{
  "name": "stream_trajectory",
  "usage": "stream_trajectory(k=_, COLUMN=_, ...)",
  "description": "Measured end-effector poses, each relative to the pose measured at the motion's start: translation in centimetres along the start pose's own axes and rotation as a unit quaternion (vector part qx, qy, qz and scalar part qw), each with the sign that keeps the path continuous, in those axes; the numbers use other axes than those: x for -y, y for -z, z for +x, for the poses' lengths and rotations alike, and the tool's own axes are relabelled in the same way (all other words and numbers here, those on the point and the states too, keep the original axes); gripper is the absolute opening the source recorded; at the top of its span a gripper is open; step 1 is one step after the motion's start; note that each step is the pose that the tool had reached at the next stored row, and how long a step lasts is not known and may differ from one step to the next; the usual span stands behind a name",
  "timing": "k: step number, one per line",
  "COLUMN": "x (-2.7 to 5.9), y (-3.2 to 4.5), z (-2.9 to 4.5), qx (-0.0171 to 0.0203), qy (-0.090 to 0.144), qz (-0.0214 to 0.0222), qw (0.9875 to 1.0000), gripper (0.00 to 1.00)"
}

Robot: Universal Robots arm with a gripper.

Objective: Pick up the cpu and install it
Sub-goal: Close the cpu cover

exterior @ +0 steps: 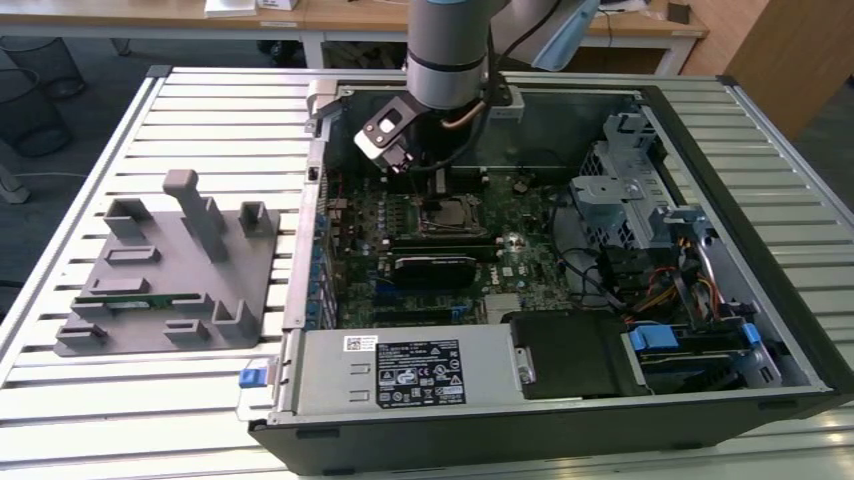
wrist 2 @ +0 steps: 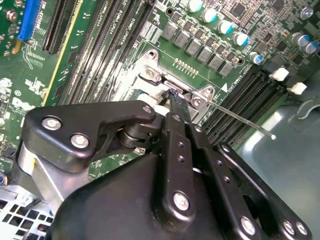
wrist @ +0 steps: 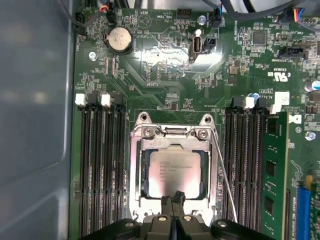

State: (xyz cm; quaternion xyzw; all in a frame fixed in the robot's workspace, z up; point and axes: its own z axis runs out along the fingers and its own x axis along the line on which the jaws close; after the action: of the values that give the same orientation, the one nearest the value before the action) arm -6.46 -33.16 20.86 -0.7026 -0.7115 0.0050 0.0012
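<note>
Unreadable small print on the cpu (wrist: 173, 172), the motherboard (wrist: 165, 60) and a black label (exterior: 418, 373) on the grey box (exterior: 334, 382).

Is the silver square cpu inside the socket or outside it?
Inside. The shiny silver square cpu lies flat within the metal socket frame on the green motherboard.

Robotics lab or workshop, probably: slatted metal bench (exterior: 200, 110), open computer case (exterior: 534, 435) on it, grey parts holder (exterior: 160, 325) beside, wooden desks (exterior: 347, 12) and a wire bin (exterior: 27, 110) behind.
</note>
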Motion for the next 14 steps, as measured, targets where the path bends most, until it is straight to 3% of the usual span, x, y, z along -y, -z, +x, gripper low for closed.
stream_trajectory(k=6, x=-0.15, y=0.02, z=-0.33, qx=-0.0001, qy=0.000, qz=0.0009, qw=1.0000, gripper=0.11)
stream_trajectory(k=14, x=-1.35, y=0.01, z=-0.35, qx=0.0000, qy=0.000, qz=0.0026, qw=1.0000, gripper=0.11)
